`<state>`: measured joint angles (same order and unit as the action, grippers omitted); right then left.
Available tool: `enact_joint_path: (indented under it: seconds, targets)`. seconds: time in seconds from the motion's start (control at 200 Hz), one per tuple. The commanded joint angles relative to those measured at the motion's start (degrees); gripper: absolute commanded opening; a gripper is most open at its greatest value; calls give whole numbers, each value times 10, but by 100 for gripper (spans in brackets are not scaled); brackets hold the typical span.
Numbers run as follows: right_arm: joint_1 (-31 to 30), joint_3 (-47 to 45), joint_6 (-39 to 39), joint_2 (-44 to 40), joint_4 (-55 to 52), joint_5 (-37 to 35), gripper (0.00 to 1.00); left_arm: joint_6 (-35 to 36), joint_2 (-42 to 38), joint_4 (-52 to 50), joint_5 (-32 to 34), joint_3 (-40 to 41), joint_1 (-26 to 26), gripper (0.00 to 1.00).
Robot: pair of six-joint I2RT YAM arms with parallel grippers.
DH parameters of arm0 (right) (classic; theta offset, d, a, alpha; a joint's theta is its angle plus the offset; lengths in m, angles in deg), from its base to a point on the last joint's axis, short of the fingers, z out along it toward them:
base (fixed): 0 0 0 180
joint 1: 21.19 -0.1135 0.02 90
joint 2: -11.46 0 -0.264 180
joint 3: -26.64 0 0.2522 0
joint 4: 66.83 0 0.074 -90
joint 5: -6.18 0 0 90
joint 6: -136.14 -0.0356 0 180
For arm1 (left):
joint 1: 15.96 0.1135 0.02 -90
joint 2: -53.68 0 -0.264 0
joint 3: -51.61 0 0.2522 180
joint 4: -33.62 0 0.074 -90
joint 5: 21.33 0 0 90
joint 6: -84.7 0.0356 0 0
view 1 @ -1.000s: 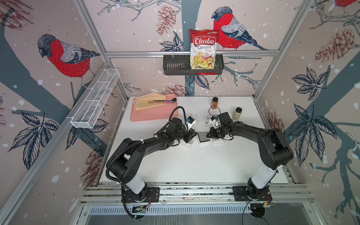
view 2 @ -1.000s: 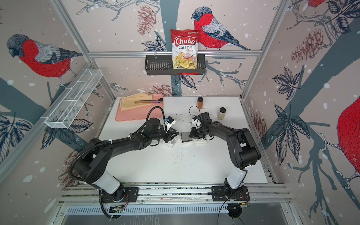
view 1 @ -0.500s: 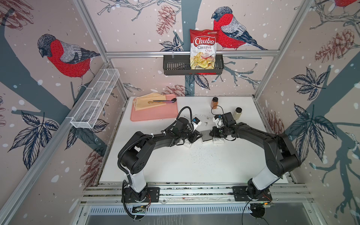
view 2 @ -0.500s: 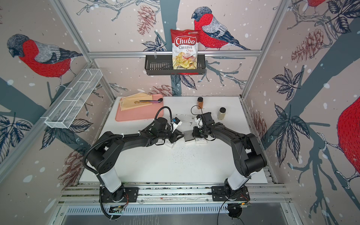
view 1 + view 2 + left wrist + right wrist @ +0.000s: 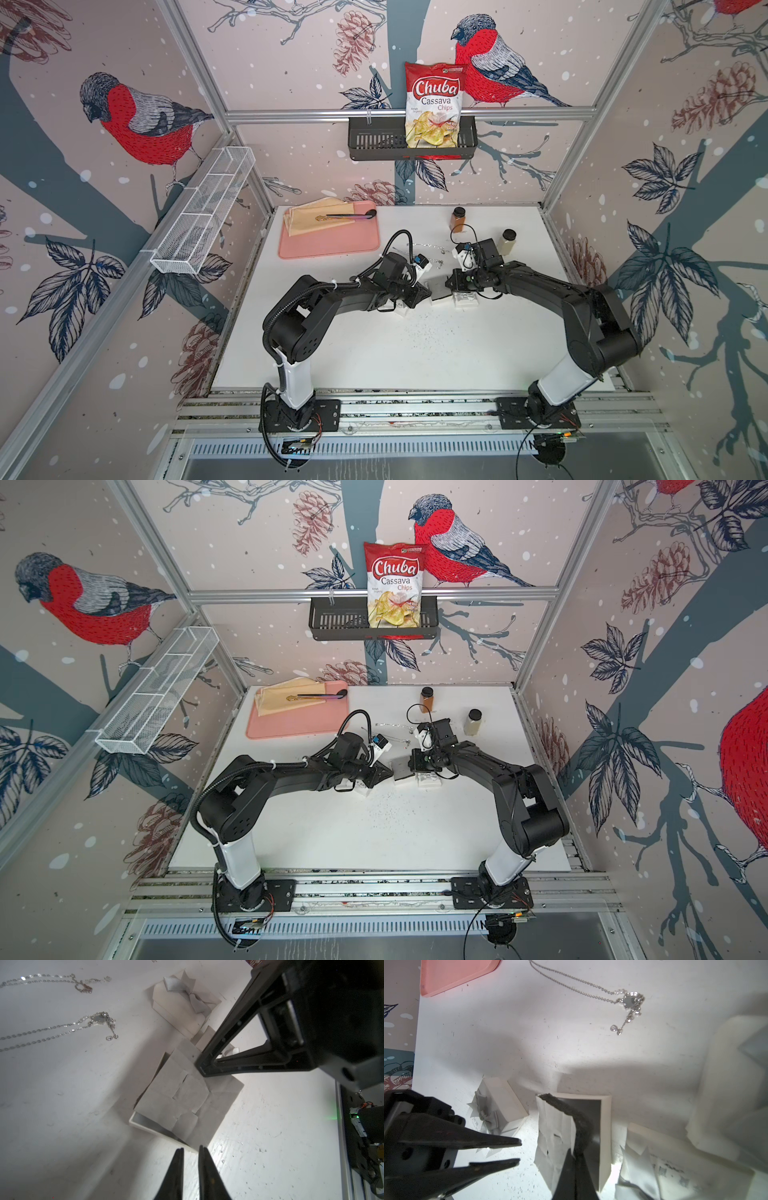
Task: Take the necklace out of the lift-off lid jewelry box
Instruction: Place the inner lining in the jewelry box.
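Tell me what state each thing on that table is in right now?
Necklace: out of the box, lying loose on the table.
Jewelry box: open, lid off.
Foam insert: tilted up out of the box, pinched at one end.
Right gripper: shut on the foam insert.
Left gripper: slightly open, empty.
Ribboned box: looks closed.
Spice jars: upright, capped.
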<state>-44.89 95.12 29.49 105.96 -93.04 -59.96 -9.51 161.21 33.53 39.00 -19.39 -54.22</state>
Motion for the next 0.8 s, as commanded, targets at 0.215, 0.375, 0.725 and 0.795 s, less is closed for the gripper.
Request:
enact_joint_path:
  seconds: [0.215,0.375,0.725,0.795]
  targets:
    - [-1,-5,3,-14,0,-6,0,2,19,-47,57,-34,-7,4]
    - [0,-9,0,-19,-1,-7,0,20,32,-89,110,-59,-19,0]
    - [1,-27,-6,-47,2,-7,0,28,62,-131,161,-116,-36,0]
    - [5,-28,-13,-49,-4,-12,0,28,62,-133,163,-119,-36,0]
